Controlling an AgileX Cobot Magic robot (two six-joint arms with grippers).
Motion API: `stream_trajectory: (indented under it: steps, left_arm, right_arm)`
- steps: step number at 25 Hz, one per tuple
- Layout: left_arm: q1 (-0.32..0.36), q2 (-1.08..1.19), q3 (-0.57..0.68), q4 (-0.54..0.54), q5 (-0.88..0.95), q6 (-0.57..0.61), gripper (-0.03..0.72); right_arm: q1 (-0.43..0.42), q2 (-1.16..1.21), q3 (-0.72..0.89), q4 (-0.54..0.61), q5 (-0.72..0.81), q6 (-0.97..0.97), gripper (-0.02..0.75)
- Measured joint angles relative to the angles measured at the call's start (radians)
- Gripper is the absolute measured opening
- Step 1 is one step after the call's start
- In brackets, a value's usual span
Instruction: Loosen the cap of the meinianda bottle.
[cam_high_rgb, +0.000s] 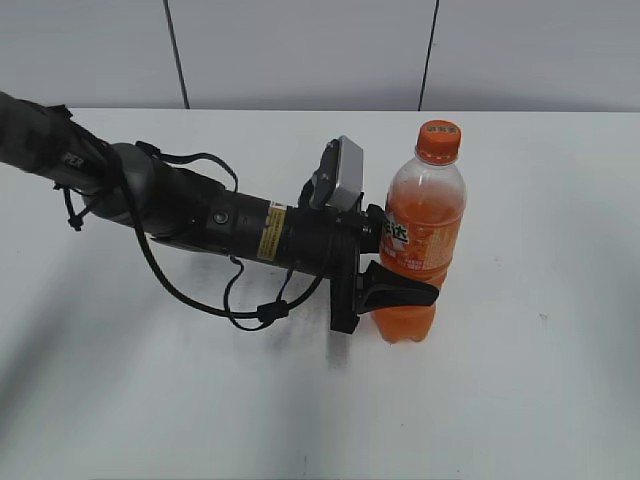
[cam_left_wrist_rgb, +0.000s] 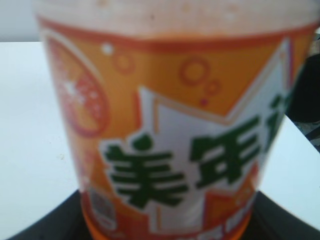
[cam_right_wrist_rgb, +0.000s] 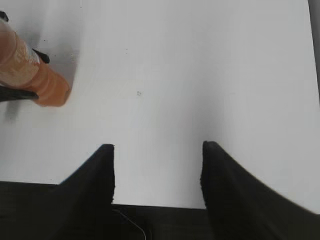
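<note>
The meinianda bottle (cam_high_rgb: 425, 215) stands upright on the white table, with its orange cap (cam_high_rgb: 438, 141) on top. My left gripper (cam_high_rgb: 400, 262) reaches in from the left and is shut on the bottle at and just below its label. The left wrist view is filled by the label of the bottle (cam_left_wrist_rgb: 170, 140), with dark fingers at both lower corners; the cap is out of that view. My right gripper (cam_right_wrist_rgb: 157, 147) is open and empty above bare table, out of the exterior view. The lower part of the bottle (cam_right_wrist_rgb: 30, 70) shows at the top left of the right wrist view.
The white table (cam_high_rgb: 550, 380) spreads around the bottle, with a grey panelled wall behind it. The left arm and its cables lie across the table's left half. Nothing else stands on the table in view.
</note>
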Motion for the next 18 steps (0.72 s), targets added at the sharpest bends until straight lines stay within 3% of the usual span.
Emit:
stream_trajectory:
  steps: [7,10,18]
  left_arm:
    - [0.0,0.0,-0.003,0.008,0.002,-0.007,0.398]
    - [0.0,0.0,-0.003,0.011,0.003,-0.012,0.398]
    - [0.0,0.0,-0.005,0.027,0.011,-0.037,0.398]
  right_arm:
    - [0.0,0.416,-0.307,0.019,0.01,0.02,0.415]
    - [0.011,0.54,-0.383,0.087,0.011,0.009,0.412]
    - [0.25,0.718,-0.546,0.152,0.012,0.027,0.396]
